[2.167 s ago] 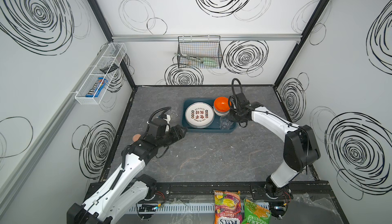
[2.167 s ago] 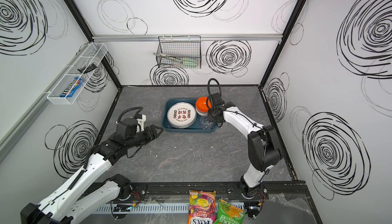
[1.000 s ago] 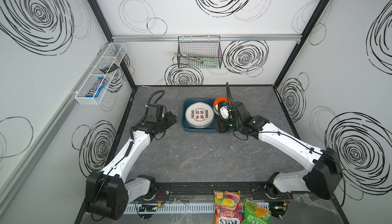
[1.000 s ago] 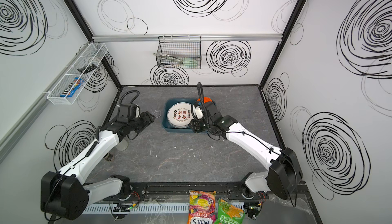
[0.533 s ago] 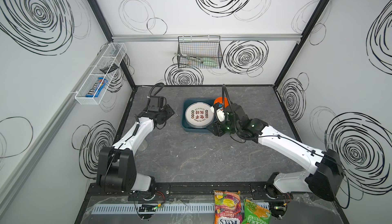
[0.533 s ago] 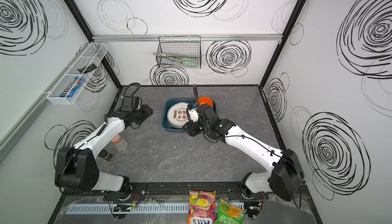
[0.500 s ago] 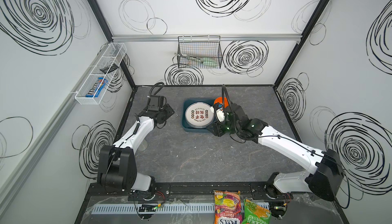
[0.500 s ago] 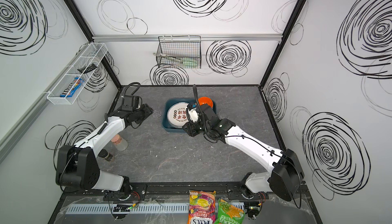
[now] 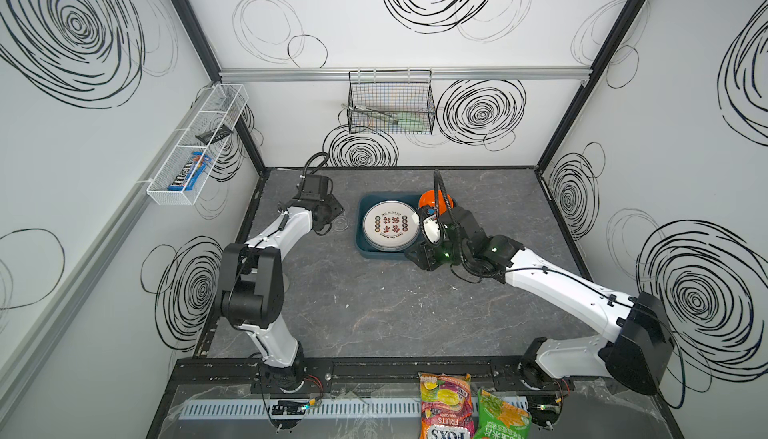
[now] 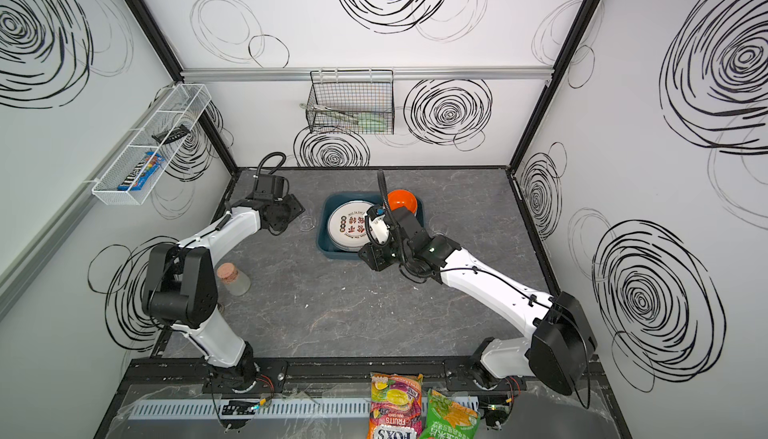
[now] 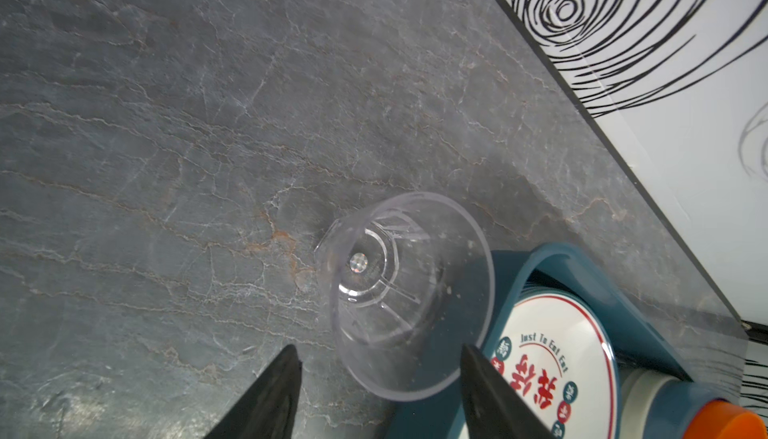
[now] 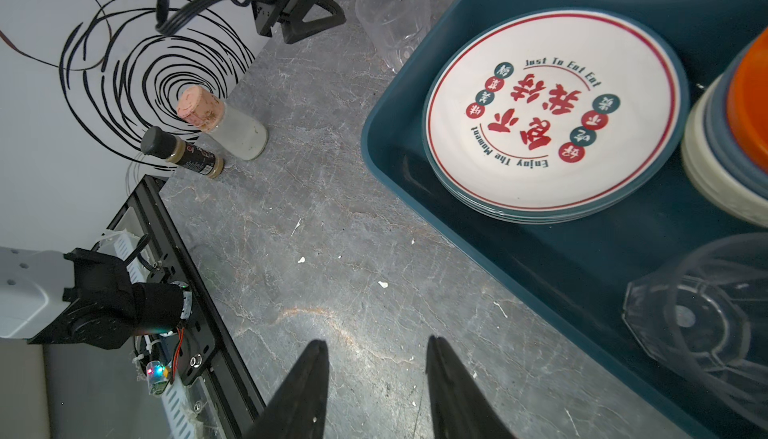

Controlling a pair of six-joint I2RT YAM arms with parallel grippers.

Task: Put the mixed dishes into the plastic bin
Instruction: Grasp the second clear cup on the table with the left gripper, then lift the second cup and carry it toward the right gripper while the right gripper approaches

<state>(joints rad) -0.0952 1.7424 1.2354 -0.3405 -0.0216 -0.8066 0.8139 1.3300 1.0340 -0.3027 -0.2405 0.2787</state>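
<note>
The dark teal plastic bin [image 9: 365, 246] [image 12: 582, 275] holds a stack of white plates [image 9: 390, 225] [image 12: 552, 117] with red Chinese characters. Beside the plates stand nested cream, blue and orange bowls [image 12: 731, 158] [image 9: 428, 200], and a clear glass tumbler [image 12: 706, 324] sits in the bin's near corner. A second clear tumbler [image 11: 399, 291] [image 10: 306, 222] stands upright on the table just left of the bin. My left gripper [image 11: 378, 349] [image 9: 334, 213] is open beside it, jaws either side of its rim, not touching. My right gripper [image 12: 376, 341] [image 9: 412, 256] hangs open and empty over the table before the bin.
A cork-stoppered jar [image 12: 232, 125] [image 10: 235, 279] and a small dark-lidded jar [image 12: 183, 152] stand near the left wall. A black wire basket [image 9: 390, 104] hangs on the back wall, a white mesh rack [image 9: 199, 146] on the left wall. Snack bags [image 9: 446, 408] lie at the front edge.
My left arm has swung back and right to the tumbler beside the bin. My right gripper has drawn out of the bin toward its front edge.
</note>
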